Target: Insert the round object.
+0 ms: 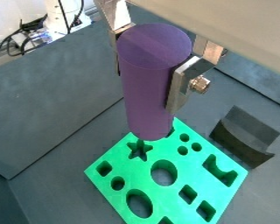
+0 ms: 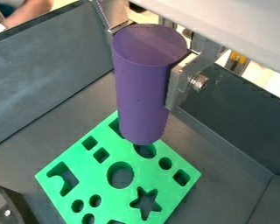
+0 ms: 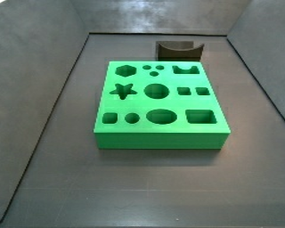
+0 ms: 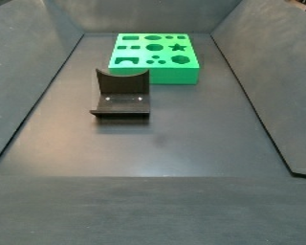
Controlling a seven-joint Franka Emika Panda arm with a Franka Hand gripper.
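Note:
In both wrist views my gripper [image 1: 149,74] [image 2: 146,74] is shut on the round object, a tall matte purple cylinder [image 1: 149,101] [image 2: 143,92], held upright between the silver fingers [image 1: 181,83] [image 2: 180,80]. Its lower end hangs above the green block [image 1: 213,197] [image 2: 73,171], over its middle part. The block's round hole [image 3: 156,91] shows open in a side view. Neither the gripper nor the cylinder shows in either side view, where the green block [image 3: 157,134] [image 4: 156,69] lies near a notched block.
A black notched block [image 1: 245,136] [image 3: 177,49] [image 4: 121,93] stands on the floor just beside the green block. Grey sloping walls [image 3: 50,107] [image 4: 264,86] enclose the dark floor on all sides.

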